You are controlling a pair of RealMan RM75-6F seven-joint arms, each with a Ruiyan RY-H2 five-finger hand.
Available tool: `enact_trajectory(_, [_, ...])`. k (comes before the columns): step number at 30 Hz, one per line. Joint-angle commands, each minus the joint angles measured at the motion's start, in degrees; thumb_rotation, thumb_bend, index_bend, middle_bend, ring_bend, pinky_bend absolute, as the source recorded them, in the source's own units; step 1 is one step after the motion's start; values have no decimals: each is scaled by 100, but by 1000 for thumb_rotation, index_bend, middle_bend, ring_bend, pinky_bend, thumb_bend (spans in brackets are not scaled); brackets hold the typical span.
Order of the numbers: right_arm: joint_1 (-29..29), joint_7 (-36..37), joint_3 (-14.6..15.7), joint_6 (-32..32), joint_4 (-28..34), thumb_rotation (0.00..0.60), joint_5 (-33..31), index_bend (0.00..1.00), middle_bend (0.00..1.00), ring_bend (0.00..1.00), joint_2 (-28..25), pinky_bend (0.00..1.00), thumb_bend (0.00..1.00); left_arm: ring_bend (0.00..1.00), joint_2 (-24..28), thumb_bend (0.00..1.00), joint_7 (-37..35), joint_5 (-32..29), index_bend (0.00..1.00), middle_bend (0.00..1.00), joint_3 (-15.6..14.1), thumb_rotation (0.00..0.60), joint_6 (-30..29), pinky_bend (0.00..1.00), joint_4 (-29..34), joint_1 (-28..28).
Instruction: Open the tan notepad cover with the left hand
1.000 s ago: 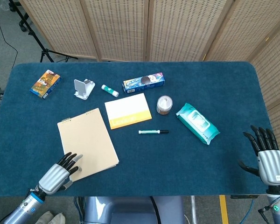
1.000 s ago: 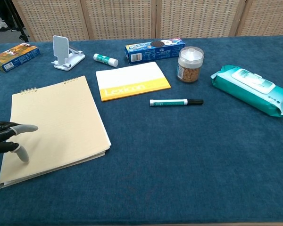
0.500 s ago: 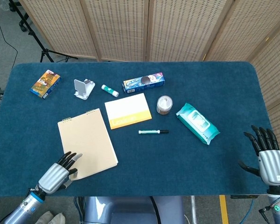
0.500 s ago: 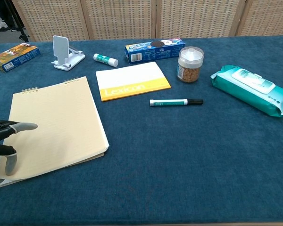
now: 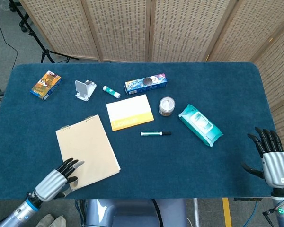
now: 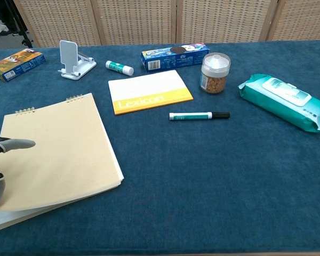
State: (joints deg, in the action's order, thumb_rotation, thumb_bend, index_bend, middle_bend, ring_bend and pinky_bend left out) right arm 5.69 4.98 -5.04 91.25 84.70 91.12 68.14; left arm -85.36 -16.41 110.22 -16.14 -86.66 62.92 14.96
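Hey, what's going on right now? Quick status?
Left hand fingers on tan notepad, near corner; cover barely lifted. Right hand open, idle. Nothing blocking.

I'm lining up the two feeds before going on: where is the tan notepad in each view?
Head view: notepad lies left of centre near the front edge, the left robot hand at its near left corner.
Chest view: notepad fills the lower left, fingertips over its left edge.
Shared landmark: the marker, right of the notepad in both.
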Motion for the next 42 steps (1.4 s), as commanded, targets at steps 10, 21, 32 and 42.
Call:
enact_trajectory(10, [2, -28, -2, -10, 9, 600, -9, 166, 66, 0, 5, 0, 0, 0, 192, 436, -896, 582, 770, 0, -432, 600, -636, 0, -198, -22])
enact_trajectory(21, [-3, 13, -13, -3, 16, 600, -24, 166, 66, 0, -11, 0, 0, 0, 624, 451, -3681, -38, 775, 0, -224, 600, -1119, 0, 441, 250])
enact_trajectory(32, [-8, 32, -8, 19, 30, 600, 3, 166, 66, 0, -25, 0, 0, 0, 906, 481, -4190, -2561, 780, 0, 1459, 600, -990, 0, 1536, -62])
enact_trajectory(42, [6, -16, 10, -9, 35, 600, 25, 166, 66, 0, -7, 0, 0, 0, 913, 517, -3764, -4702, 791, 0, 3169, 600, 116, 0, 2182, 186])
